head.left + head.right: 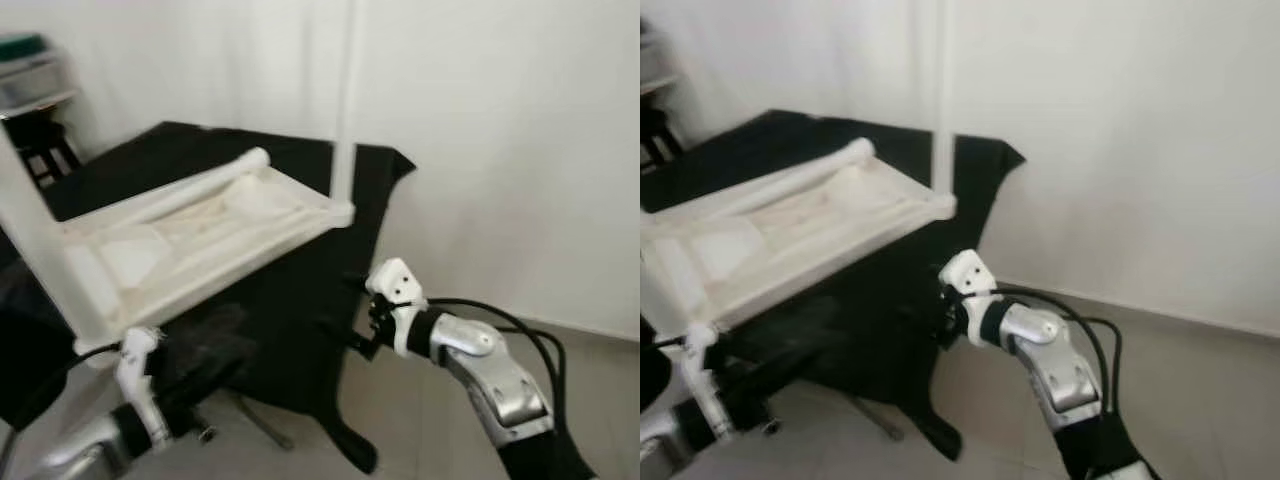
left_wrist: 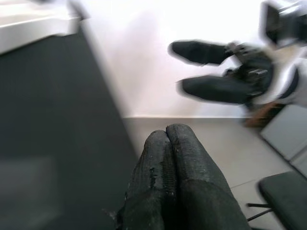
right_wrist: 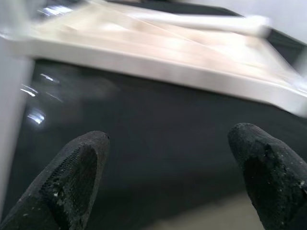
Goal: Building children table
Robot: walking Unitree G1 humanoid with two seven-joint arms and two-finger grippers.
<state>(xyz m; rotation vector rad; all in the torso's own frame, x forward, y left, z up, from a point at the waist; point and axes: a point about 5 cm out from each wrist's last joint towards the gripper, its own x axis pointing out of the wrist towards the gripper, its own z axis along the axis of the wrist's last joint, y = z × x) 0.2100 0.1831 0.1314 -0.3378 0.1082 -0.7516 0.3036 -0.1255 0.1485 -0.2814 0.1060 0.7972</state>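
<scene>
While the upturned white children's table (image 1: 190, 235) lies on the black-draped surface (image 1: 300, 290) for assembly, the right gripper (image 1: 365, 325) at five o'clock spreads its fingers and the left gripper (image 2: 175, 158) at seven o'clock presses its together.

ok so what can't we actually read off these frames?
- Upside-down white table: near-left leg cut by the left eye view's edge; motion blur hides how the legs are fixed.
- Left pincer: fingers pressed together in its wrist view, lost against the black cloth in the eye views.
- Right pincer: open; the blur hides its gap to the table.
</scene>
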